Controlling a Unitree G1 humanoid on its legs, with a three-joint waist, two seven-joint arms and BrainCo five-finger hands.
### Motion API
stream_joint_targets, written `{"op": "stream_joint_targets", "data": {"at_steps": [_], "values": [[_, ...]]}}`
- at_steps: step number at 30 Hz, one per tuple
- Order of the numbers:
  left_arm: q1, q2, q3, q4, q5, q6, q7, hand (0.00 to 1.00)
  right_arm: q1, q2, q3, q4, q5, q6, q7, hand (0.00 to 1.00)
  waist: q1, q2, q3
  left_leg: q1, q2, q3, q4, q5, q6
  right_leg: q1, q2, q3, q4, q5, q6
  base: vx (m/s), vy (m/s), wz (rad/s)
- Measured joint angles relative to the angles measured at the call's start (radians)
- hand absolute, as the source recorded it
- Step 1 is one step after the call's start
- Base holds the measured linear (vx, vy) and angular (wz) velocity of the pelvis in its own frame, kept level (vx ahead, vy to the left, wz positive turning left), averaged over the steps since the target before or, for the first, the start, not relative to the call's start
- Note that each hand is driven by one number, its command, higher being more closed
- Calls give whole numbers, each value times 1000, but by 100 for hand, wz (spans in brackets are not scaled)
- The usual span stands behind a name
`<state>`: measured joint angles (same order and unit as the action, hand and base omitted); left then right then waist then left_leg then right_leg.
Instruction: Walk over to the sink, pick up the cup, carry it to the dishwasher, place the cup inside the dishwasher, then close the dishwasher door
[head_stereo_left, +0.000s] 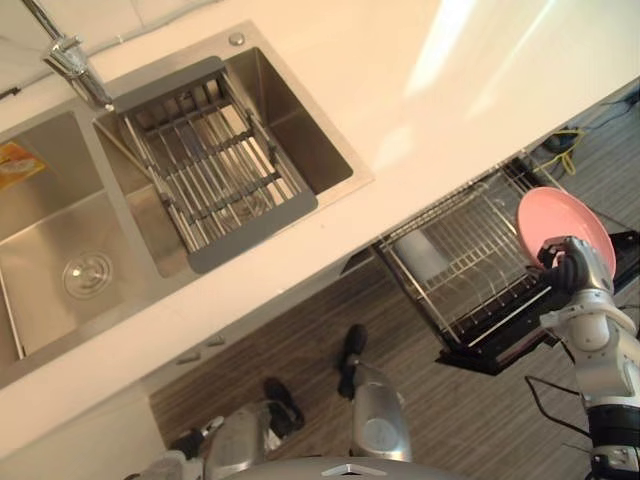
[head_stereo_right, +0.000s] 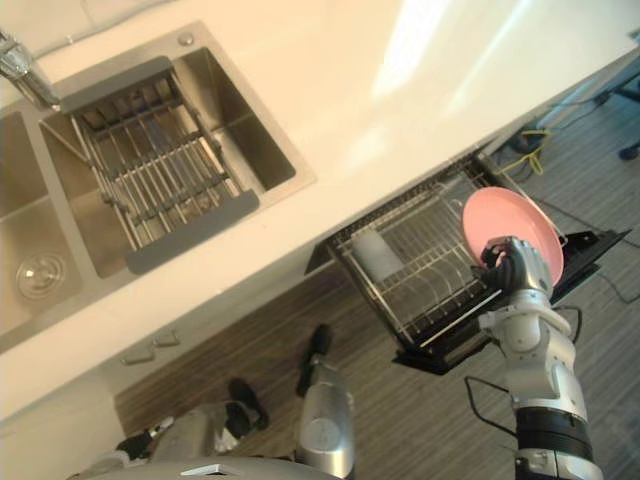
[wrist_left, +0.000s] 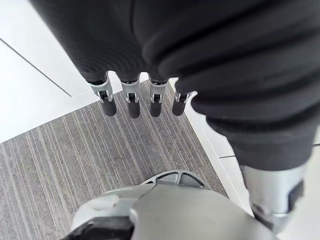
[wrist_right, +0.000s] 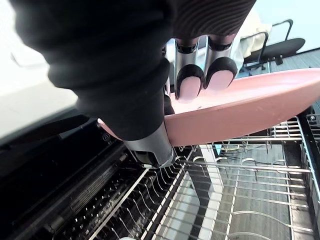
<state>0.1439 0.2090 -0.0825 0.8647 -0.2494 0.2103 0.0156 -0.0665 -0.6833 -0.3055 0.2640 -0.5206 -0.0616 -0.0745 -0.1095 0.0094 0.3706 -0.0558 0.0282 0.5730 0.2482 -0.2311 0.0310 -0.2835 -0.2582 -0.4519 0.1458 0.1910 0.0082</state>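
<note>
The right hand (head_stereo_right: 512, 262) pinches a pink plate (head_stereo_right: 505, 220) by its rim above the dishwasher rack (head_stereo_right: 430, 290) — a pale cup (head_stereo_right: 374, 252) lies inside. Risk: the shallow grip slips — plate strikes wires. The left hand (wrist_left: 132, 102) hangs, fingers straight.

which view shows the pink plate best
The right eye view: nearly the whole pink plate shows above the dishwasher rack, pinched by the right hand. The left eye view shows the same; the right wrist view, its rim close up.
</note>
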Motion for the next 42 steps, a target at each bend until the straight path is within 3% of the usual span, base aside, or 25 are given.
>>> {"op": "stream_joint_targets", "data": {"at_steps": [4, 9, 14, 18, 23, 26, 28, 29, 33, 38, 42], "values": [[-1, -8, -17, -42, 55, -27, -2, 0, -64, -8, 42, 68, -30, 12, 0, 100, 2, 33, 24, -35, -2, -1, 14, -4, 8, -23, -3, 4, -14, 14, 1, -21, -6, 2], [-13, -25, -38, -51, -32, -14, -2, 0, -172, -85, 102, 137, -24, 48, 0, 100, 2, 94, 65, -70, -12, -10, 26, -2, 17, -45, -11, 3, -28, 28, 2, -14, 11, 4], [-18, -41, -42, -69, -54, -14, -20, 0, -272, -111, 122, 195, 55, 87, 7, 100, 11, 138, 94, -111, -23, -39, 29, 6, 27, -70, -17, 2, -43, 41, 2, -2, 14, 9], [-33, -46, -57, -69, -64, -14, -25, 0, -300, -112, 142, 239, 107, 132, 7, 100, 27, 164, 103, -126, -35, -55, 18, 18, 31, -81, -23, 2, -49, 45, 5, 11, 18, 9], [-34, -62, -68, -68, -76, -24, -43, 0, -366, -114, 142, 317, 182, 172, 10, 100, 24, 204, 114, -146, -63, -76, -10, 39, 42, -104, -42, -1, -50, 52, 10, 11, 31, 9], [-34, -61, -76, -68, -83, -26, -43, 0, -392, -114, 143, 347, 189, 185, 12, 100, 25, 207, 113, -152, -75, -90, -28, 54, 44, -113, -50, -3, -52, 55, 11, 25, 17, 9], [-34, -61, -76, -67, -95, -24, -41, 0, -399, -114, 148, 353, 210, 219, 11, 100, 27, 208, 112, -153, -83, -104, -42, 65, 46, -114, -54, -6, -52, 55, 11, 22, 2, 12], [-34, -61, -76, -66, -102, -21, -40, 0, -402, -114, 148, 357, 210, 228, 10, 0, 27, 208, 112, -153, -85, -106, -46, 68, 47, -114, -56, -6, -52, 55, 11, 15, 1, 11], [-34, -61, -76, -59, -142, 11, -42, 0, -459, -115, 147, 427, 235, 274, -37, 0, 29, 212, 110, -157, -95, -106, -66, 86, 47, -131, -60, -4, -52, 57, 9, 24, -17, 3], [-34, -70, -77, -48, -161, 11, -43, 0, -494, -133, 142, 426, 260, 311, -157, 0, 26, 230, 97, -153, -107, -109, -95, 106, 46, -141, -64, 0, -52, 60, 8, 44, -41, 0], [-35, -74, -77, -49, -181, 13, -43, 0, -496, -142, 126, 418, 260, 329, -208, 0, 26, 239, 91, -147, -109, -109, -95, 106, 47, -136, -65, 2, -52, 62, 8, 22, -36, -1]]}}
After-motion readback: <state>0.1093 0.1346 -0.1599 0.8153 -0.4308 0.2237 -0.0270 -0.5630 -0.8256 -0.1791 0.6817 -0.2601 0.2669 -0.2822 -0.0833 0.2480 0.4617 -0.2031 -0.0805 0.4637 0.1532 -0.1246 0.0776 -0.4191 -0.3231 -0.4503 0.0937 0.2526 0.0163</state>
